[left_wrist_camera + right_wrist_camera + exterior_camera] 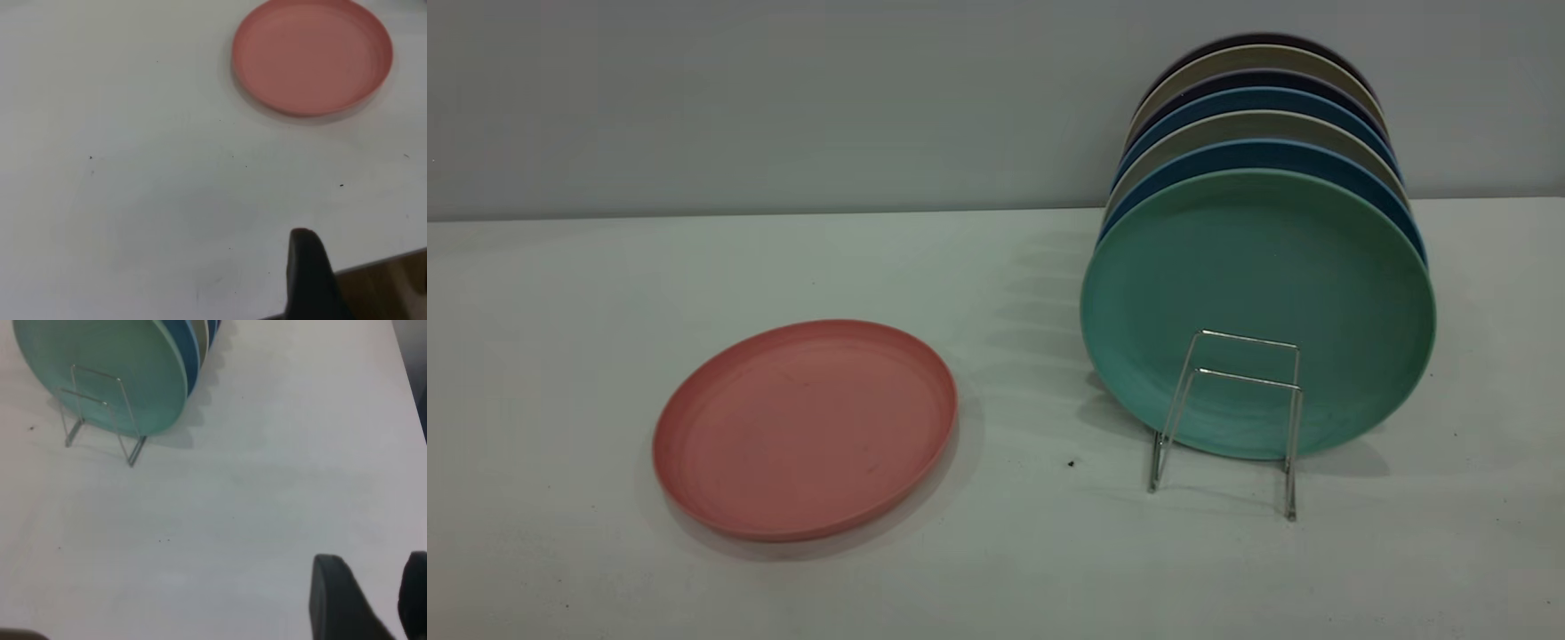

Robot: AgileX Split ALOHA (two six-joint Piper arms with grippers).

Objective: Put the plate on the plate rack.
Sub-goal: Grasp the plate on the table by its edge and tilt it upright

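The salmon-pink plate [805,429] lies flat on the white table, left of centre; it also shows in the left wrist view [311,57]. The silver wire plate rack [1227,418] stands at the right, and the gap between its two front loops is empty; it also shows in the right wrist view [100,413]. Neither arm shows in the exterior view. My left gripper [310,267] hangs above the table near its edge, far from the pink plate. My right gripper [373,577] is open and empty above bare table, well away from the rack.
A teal-green plate [1258,311] stands upright just behind the rack's front loops, with several blue, beige and dark plates [1258,116] in a row behind it. A grey wall [783,98] backs the table. The table edge [387,263] lies beside the left gripper.
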